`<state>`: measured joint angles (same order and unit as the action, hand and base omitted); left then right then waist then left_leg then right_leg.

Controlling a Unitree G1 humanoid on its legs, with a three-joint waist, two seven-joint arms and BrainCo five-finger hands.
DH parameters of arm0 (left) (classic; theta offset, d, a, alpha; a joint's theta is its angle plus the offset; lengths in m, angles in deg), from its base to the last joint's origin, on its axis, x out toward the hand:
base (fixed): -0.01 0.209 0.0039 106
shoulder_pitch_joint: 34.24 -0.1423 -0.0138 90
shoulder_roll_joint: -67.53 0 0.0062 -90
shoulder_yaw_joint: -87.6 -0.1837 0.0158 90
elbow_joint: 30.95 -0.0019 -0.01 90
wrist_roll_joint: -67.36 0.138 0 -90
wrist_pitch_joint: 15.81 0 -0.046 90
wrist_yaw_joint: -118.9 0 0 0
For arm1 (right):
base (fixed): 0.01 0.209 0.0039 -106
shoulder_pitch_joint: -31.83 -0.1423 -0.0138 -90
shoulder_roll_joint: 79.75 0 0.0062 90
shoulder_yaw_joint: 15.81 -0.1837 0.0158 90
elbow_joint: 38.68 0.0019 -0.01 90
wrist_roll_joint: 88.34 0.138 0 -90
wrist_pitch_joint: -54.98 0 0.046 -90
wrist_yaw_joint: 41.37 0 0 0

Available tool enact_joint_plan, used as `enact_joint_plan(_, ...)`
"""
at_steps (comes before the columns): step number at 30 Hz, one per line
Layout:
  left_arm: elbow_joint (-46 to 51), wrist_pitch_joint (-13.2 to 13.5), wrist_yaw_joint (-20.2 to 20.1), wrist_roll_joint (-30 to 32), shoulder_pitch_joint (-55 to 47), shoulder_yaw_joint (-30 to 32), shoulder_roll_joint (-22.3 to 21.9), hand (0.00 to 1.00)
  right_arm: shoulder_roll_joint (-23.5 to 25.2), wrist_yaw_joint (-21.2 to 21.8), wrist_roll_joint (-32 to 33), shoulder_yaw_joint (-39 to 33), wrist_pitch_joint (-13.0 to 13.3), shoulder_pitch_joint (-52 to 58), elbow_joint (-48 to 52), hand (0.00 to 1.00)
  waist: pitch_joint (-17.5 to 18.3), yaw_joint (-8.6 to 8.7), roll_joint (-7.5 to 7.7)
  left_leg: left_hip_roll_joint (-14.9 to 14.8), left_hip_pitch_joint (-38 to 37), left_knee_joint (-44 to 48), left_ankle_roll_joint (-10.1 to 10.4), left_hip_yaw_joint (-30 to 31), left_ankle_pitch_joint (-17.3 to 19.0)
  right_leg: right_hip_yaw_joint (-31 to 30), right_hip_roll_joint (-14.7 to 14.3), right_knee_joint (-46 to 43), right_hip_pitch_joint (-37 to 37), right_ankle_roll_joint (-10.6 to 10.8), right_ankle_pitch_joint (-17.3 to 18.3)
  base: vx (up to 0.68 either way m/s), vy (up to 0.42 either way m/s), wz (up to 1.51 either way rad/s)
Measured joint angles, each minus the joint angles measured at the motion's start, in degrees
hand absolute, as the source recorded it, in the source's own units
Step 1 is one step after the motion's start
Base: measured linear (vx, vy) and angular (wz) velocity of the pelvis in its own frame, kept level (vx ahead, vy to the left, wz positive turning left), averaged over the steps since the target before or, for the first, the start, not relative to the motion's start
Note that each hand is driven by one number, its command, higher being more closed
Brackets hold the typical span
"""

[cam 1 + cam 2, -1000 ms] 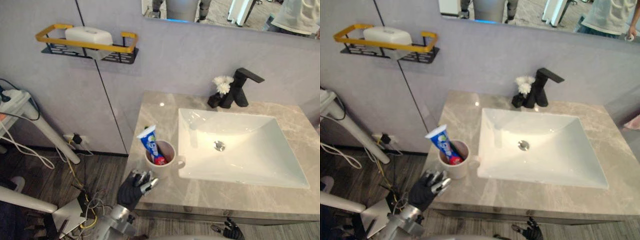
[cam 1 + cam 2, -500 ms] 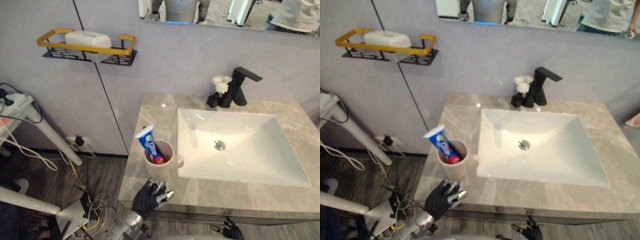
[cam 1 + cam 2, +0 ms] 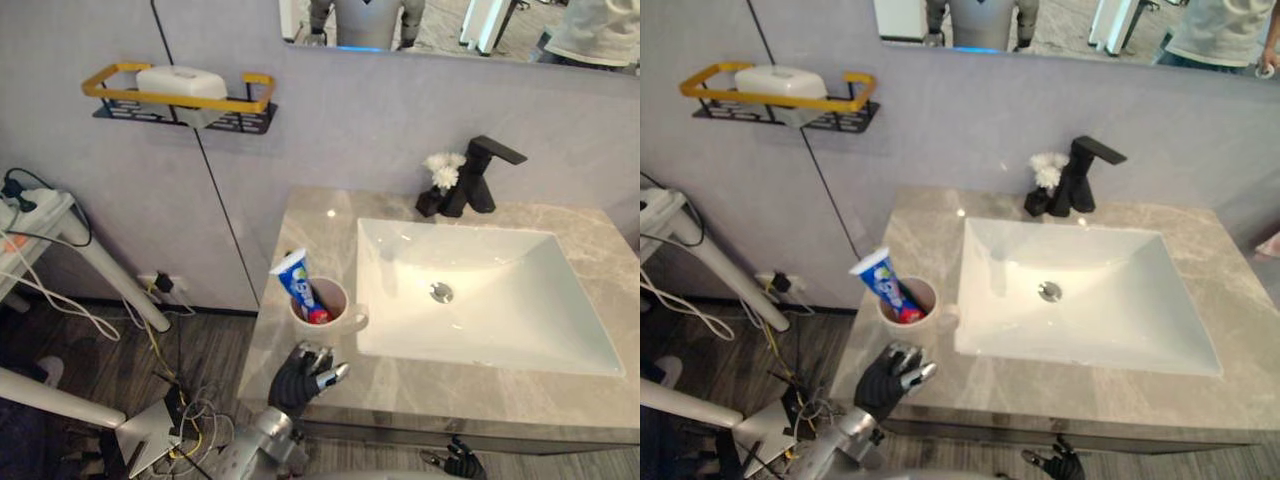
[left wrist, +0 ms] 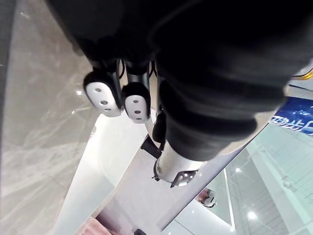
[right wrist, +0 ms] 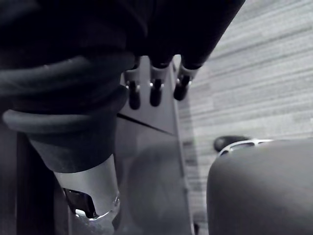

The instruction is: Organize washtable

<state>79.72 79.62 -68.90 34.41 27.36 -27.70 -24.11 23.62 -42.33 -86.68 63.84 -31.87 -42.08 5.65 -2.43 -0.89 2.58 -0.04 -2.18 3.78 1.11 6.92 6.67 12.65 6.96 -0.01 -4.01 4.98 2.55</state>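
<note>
Grey marble counter (image 3: 300, 225) with a white sink (image 3: 520, 300) set into it and a black tap (image 3: 480, 175) at the sink's 12 o'clock, a little white flower (image 3: 443, 168) right beside it. Up on the wall is a yellow-railed shelf (image 3: 170, 98) with a white box (image 3: 180, 80) on it.

What needs sorting looks like the mug (image 3: 325, 325) at the sink's 9 o'clock, almost touching the basin edge, with a toothpaste tube (image 3: 295, 280) leaning out toward 11 o'clock. The left hand (image 3: 300, 372) sits at the counter's front edge, at 6 o'clock from the mug and close to it, fingers loose and holding nothing. The right hand (image 3: 462, 462) hangs below the counter front, fingers relaxed, empty too.

My guess is the mug is ceramic: stiff, a bit heavy, slick, and chippable against the stone. I'd wrap the body, or hook the handle that faces the sink. The tube is light and squashy, so pinch it mid-body and go gentle.
</note>
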Motion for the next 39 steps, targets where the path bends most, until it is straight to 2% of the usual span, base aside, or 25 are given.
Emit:
enact_joint_plan(9,0.0,0.1,0.8,1.2,2.7,2.9,-2.1,1.0,1.2,0.0,0.0,-0.4,-0.7,0.6,1.6,0.0,0.1,0.05,0.66,-0.1,-0.3,-0.8,0.0,-1.1,0.0,-1.1,0.0,0.2,0.5,0.0,0.0,0.0,0.008,-0.06)
enact_joint_plan(22,-3.6,0.5,2.1,2.2,6.5,3.6,-1.9,1.0,1.1,0.0,0.0,-0.6,-1.1,-0.9,1.8,0.0,0.4,0.26,0.02,0.1,-0.3,-1.7,-0.2,-2.4,-0.4,-1.7,-0.2,4.4,0.3,0.1,-2.8,0.0,0.001,-0.06)
enact_joint_plan(28,-5.5,1.6,3.3,2.3,8.4,4.0,-2.5,1.0,1.1,0.0,0.0,-0.6,-1.1,-1.8,1.8,0.0,0.4,0.77,-0.36,0.1,-0.1,-3.9,-0.1,-2.5,-2.2,-1.8,-0.2,5.5,1.1,-0.1,-4.2,-0.07,-0.017,-0.01)
enact_joint_plan(31,-5.6,1.6,3.9,2.3,8.4,5.1,-3.1,1.0,1.1,0.0,0.0,-0.6,-1.1,-2.3,1.8,0.0,0.4,1.53,-0.35,0.0,0.2,-3.9,-0.1,-2.6,-2.5,-1.9,-0.3,5.6,1.3,-0.1,-4.4,-0.07,-0.015,0.0)
enact_joint_plan(39,-6.1,2.3,5.4,2.7,9.9,5.5,-3.9,1.0,1.2,0.0,0.1,-0.7,-1.1,-3.0,1.8,0.0,0.4,1.72,-0.31,-0.1,0.3,-5.3,-0.1,-3.1,-3.2,-2.4,-0.3,5.7,2.3,0.0,-4.7,-0.04,-0.01,-0.03)
